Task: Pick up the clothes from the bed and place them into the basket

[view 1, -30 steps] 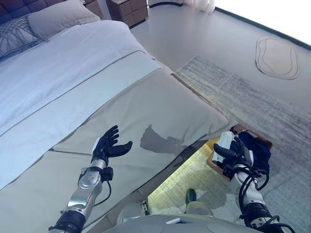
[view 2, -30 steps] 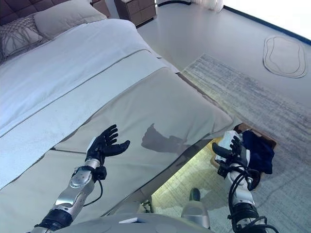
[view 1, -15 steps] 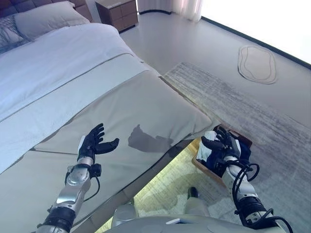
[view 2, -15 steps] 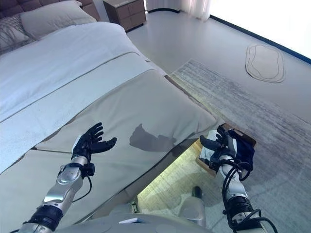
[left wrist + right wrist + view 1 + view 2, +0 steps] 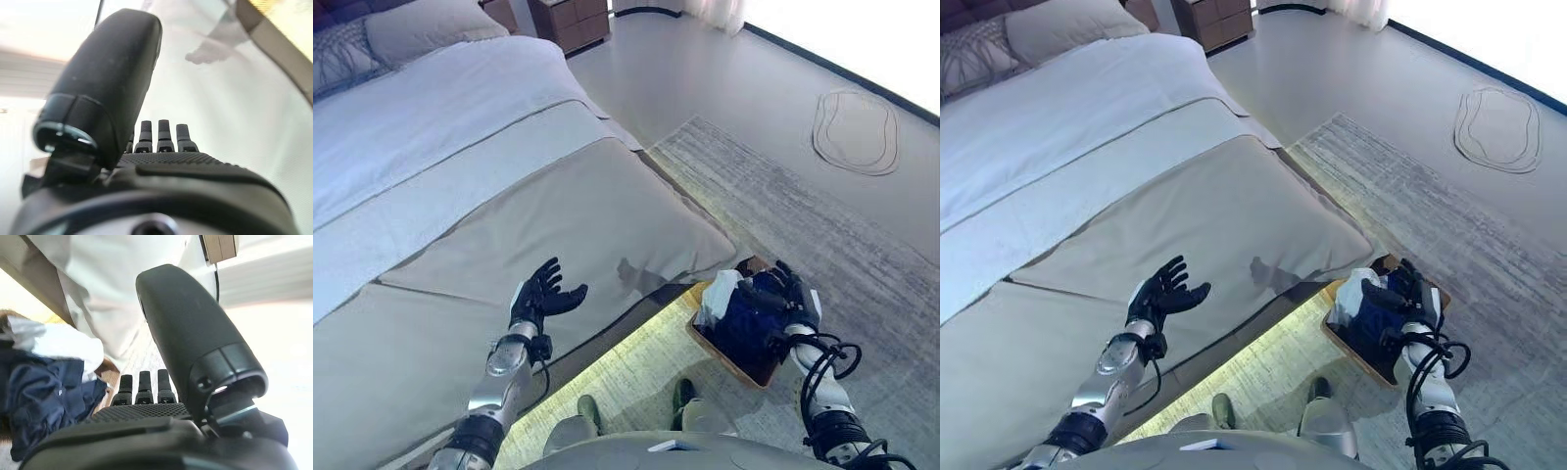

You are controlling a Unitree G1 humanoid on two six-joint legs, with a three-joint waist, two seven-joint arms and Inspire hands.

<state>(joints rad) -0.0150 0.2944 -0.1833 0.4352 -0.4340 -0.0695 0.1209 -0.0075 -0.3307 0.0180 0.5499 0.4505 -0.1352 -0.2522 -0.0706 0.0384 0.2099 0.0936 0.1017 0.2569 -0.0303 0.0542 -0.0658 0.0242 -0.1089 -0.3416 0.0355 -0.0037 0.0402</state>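
I see the bed (image 5: 558,196) filling the left of the head views, its near part covered by a beige spread (image 5: 587,211) and the far part by a white sheet (image 5: 431,117). Two pillows lie at the head end: a plain one (image 5: 421,22) and, beside it, a patterned one (image 5: 337,61). On the floor (image 5: 705,69) beside the bed I see a grey rug (image 5: 822,225), and the basket (image 5: 729,357) sits on it just off the bed's corner, with dark blue clothes (image 5: 749,318) and a white garment (image 5: 717,297) inside. A small pale mat (image 5: 855,119) lies well apart, further out. A wooden nightstand (image 5: 570,18) stands by the bed's head.
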